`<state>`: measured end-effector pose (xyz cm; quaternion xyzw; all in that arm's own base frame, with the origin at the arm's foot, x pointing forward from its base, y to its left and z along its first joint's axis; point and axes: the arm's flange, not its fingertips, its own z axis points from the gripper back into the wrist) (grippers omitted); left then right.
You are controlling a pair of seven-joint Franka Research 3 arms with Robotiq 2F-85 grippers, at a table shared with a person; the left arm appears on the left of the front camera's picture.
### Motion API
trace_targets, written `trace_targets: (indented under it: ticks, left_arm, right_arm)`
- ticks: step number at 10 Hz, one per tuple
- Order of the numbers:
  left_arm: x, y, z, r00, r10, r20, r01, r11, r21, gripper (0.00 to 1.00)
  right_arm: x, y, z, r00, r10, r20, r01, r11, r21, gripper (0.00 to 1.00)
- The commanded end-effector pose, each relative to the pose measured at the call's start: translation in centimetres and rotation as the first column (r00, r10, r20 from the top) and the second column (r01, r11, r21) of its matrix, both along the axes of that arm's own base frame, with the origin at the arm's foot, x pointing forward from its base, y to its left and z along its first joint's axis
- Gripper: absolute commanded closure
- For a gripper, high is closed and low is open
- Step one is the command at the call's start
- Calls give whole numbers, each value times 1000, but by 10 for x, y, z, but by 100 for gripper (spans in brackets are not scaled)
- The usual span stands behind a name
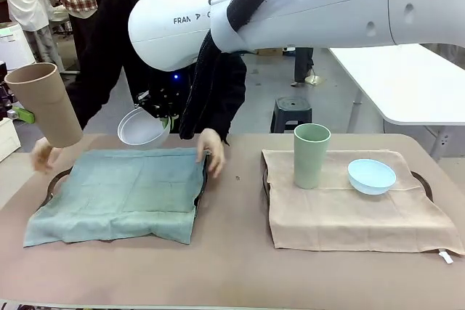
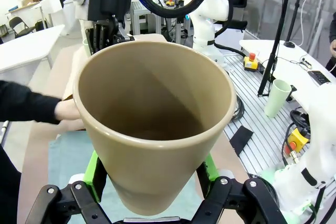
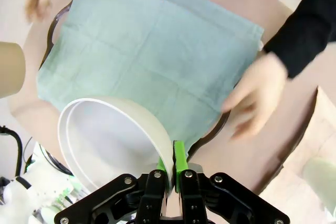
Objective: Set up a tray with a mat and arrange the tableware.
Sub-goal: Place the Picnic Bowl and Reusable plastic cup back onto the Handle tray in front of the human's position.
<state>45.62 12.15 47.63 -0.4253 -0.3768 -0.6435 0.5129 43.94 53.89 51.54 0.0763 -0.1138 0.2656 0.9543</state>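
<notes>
Tan tapered plastic cup (image 2: 153, 124) sits clasped in the left tool (image 2: 153, 182); the right tool (image 3: 171, 167) pinches the white round bowl's (image 3: 113, 140) rim above the teal cloth mat (image 1: 120, 190).

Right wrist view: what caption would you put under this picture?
Right gripper pinching the round white bowl by its rim above the teal cloth mat a person's hand smooths.

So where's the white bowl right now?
In the front view the white bowl hangs in the air, pinched by the right gripper above the far edge of the green mat.
</notes>
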Motion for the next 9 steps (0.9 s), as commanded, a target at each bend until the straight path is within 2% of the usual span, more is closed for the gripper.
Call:
trace_targets:
  ticks: [1,9]
  left_arm:
    - [1,1,4,1000,-5,9,5,1000,-1,70]
    - [1,1,4,1000,-5,9,5,1000,-1,70]
  right_arm:
    - [0,0,0,1000,10,-14,-10,1000,4,100]
    - [0,0,0,1000,10,-14,-10,1000,4,100]
